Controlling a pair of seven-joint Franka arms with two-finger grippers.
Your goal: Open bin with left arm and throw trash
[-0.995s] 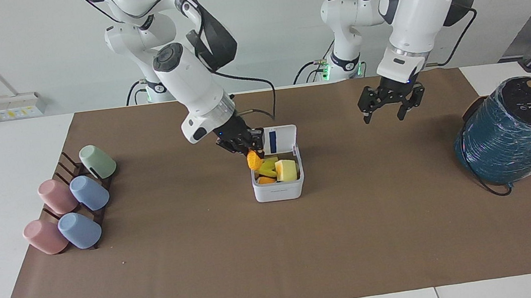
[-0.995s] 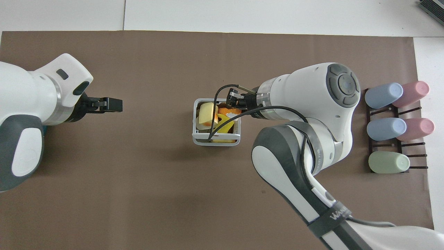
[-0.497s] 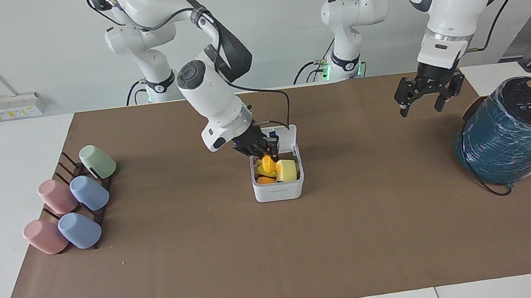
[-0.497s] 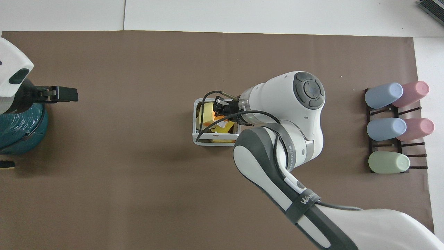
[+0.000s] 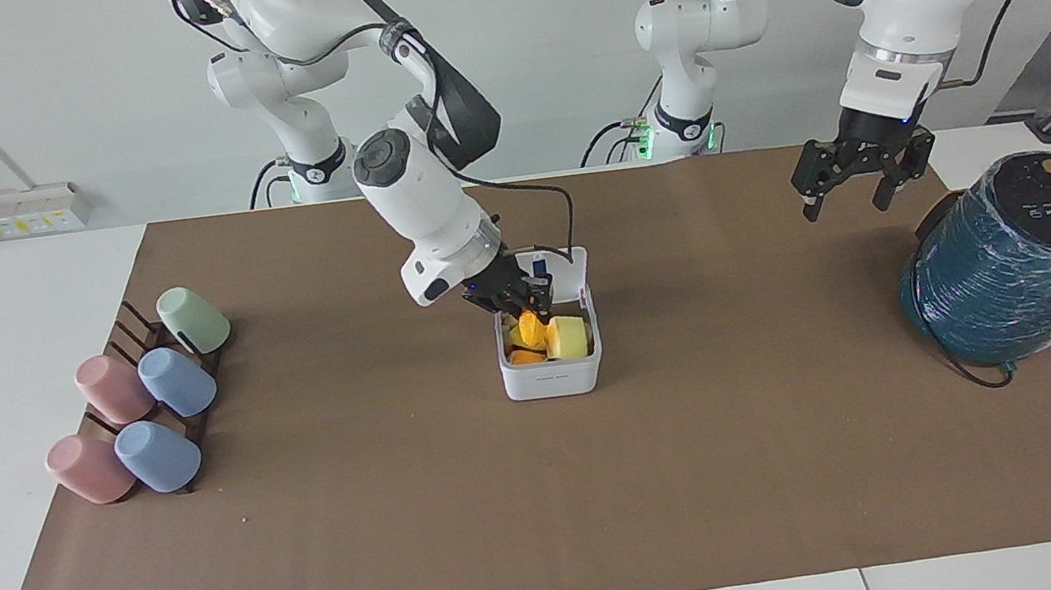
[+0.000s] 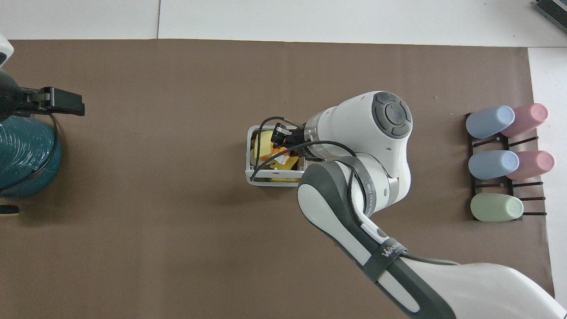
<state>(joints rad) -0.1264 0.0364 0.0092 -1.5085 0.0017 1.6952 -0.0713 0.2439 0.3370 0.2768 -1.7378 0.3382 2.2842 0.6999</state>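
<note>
The white bin (image 5: 552,381) stands mid-table with its lid (image 5: 567,270) up on the side nearer the robots. Inside it lie a pale yellow scrap (image 5: 568,337) and a bright yellow scrap (image 5: 521,339). My right gripper (image 5: 527,310) is down at the bin's opening, letting go of the orange scrap (image 5: 530,327), which sits among the others. In the overhead view the right gripper (image 6: 279,137) covers part of the bin (image 6: 250,177). My left gripper (image 5: 856,196) is open and empty, up in the air over the mat beside the teal cylinder.
A big teal wrapped cylinder (image 5: 1026,258) stands at the left arm's end of the table. A dark rack of several pastel cups (image 5: 143,408) lies at the right arm's end. The brown mat (image 5: 550,510) covers the table.
My right gripper carried the orange scrap from beside the bin's rim down into its opening. My left gripper swung away from the bin toward the teal cylinder.
</note>
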